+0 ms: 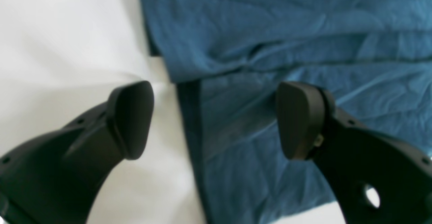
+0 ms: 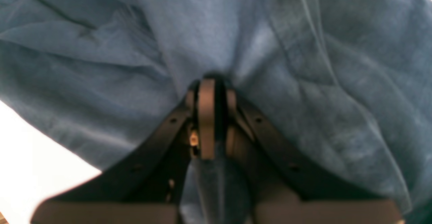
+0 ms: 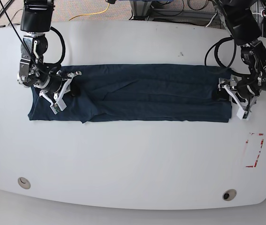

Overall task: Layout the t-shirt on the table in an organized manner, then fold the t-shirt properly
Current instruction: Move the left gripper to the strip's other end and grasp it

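Your dark navy-teal, wrinkly cotton t-shirt [image 3: 142,99] lies as a long horizontal band across the middle of the large white smooth table [image 3: 133,159], already folded lengthwise into a strip with a looser flap hanging down near its left end in the base view. Your right gripper [image 2: 209,82] has its jaws pinched tight on a bunched tuck of that cloth (the fabric puckers right at the fingertips). Your left gripper [image 1: 216,119] stands spread wide at the shirt's other end, one pad [image 1: 131,119] over bare tabletop, the other over the cloth, holding nothing. A red dashed rectangle mark [image 3: 254,150] sits near that end.
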`<control>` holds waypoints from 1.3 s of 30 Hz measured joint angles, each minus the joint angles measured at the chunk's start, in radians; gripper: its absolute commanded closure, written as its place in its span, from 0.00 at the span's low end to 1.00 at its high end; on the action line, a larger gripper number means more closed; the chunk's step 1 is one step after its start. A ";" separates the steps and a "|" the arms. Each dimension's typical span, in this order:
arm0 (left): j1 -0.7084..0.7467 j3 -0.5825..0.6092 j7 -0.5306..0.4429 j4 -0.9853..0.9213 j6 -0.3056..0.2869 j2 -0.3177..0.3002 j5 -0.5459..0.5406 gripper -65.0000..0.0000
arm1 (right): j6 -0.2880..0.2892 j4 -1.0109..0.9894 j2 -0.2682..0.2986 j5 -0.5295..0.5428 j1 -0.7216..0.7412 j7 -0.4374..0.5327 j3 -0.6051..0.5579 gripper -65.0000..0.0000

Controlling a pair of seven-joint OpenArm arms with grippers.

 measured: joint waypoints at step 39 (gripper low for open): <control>0.009 0.079 -0.053 -0.034 -0.005 0.056 -0.042 1.00 | 0.000 0.000 -0.003 0.000 0.000 -0.002 0.002 0.94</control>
